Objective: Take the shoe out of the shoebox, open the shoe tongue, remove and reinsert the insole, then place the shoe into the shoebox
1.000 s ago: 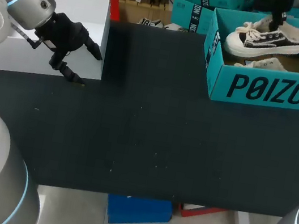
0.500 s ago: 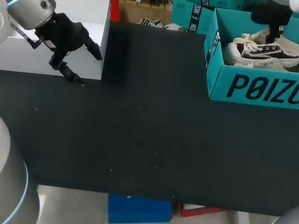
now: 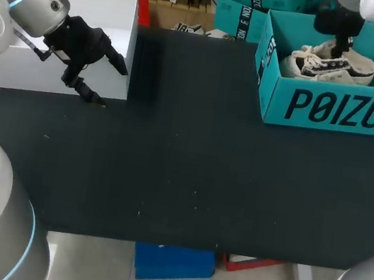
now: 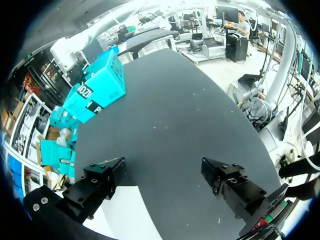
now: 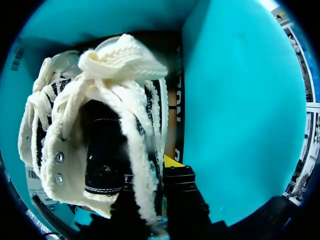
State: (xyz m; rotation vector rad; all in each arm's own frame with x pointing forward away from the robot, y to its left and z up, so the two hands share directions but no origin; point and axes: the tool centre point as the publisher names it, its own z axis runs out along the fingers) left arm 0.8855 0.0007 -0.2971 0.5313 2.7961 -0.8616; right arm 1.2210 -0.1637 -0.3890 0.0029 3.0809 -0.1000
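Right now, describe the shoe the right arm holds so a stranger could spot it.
At the far right corner of the black table stands an open teal cardboard shoebox. Inside it is a black canvas sneaker with cream laces, frayed cream trim and a white sole. It is the one pinched at its collar by the right tool.

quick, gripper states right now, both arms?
Left gripper: open, holding nothing.
Right gripper: shut on the cream and black canvas sneaker, at its collar, inside the teal cardboard shoebox.
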